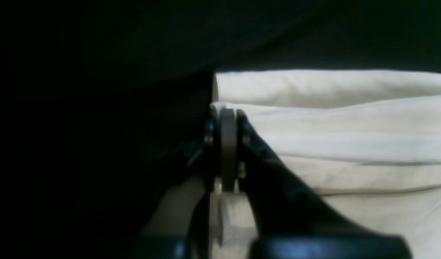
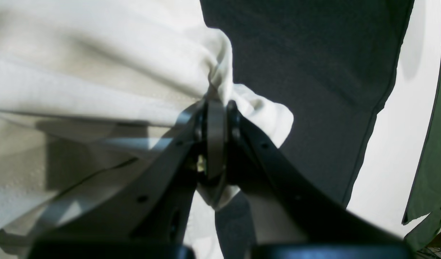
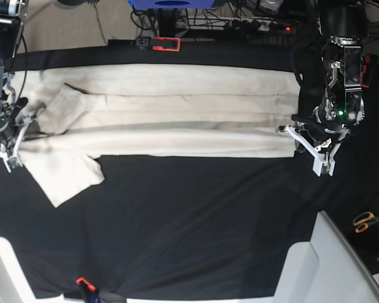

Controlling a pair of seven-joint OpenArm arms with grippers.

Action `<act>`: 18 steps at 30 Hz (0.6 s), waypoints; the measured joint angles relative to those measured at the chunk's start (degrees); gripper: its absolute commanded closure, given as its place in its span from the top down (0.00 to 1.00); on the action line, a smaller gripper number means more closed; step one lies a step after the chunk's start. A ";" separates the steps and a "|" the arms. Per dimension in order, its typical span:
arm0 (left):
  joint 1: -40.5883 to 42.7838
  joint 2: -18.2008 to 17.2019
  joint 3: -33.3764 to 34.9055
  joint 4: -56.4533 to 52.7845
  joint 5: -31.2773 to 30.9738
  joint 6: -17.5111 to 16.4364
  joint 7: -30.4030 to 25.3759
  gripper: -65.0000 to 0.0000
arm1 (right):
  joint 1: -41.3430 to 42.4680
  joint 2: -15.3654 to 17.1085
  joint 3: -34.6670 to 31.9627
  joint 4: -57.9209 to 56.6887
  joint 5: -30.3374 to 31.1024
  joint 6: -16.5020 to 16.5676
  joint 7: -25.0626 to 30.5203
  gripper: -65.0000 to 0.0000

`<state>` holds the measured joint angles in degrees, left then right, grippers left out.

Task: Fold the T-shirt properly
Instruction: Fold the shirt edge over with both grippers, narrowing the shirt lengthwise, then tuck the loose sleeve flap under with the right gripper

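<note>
So the T-shirt [image 3: 177, 120] is stretched out sideways across the far half of the black tablecloth [image 3: 196, 221], long sides folded in, one sleeve flopping toward the near side at the base view's left. The right gripper [image 2: 216, 108] is clamped shut on a bunch of fabric at that end. The left gripper [image 1: 227, 115] is closed too, pinching the opposite edge. Orange-handled scissors [image 3: 366, 221] sit off to the side.

left gripper [image 1: 227, 118] clamped, right gripper [image 2: 216, 108] clamped (arms wide apart)
</note>
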<state>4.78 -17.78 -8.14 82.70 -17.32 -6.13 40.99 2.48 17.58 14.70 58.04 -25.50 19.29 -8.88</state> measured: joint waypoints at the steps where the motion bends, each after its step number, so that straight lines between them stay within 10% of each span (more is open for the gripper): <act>1: 0.00 0.02 0.00 -0.68 -0.04 -0.04 0.00 0.00 | 0.00 0.00 0.00 0.00 0.00 0.00 -0.04 0.02; 10: -0.07 0.33 0.11 -7.23 0.02 -0.09 -5.42 0.00 | 0.00 -1.27 0.26 -0.02 -0.02 -0.66 -0.24 0.05; 18: -0.09 0.61 0.09 -7.17 0.09 0.07 -5.60 0.00 | -0.20 -3.96 4.92 5.57 -0.22 -0.87 -7.06 0.53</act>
<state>4.69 -17.17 -8.05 75.53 -17.23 -6.07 35.40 2.28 13.63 19.62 63.61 -25.71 18.41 -15.94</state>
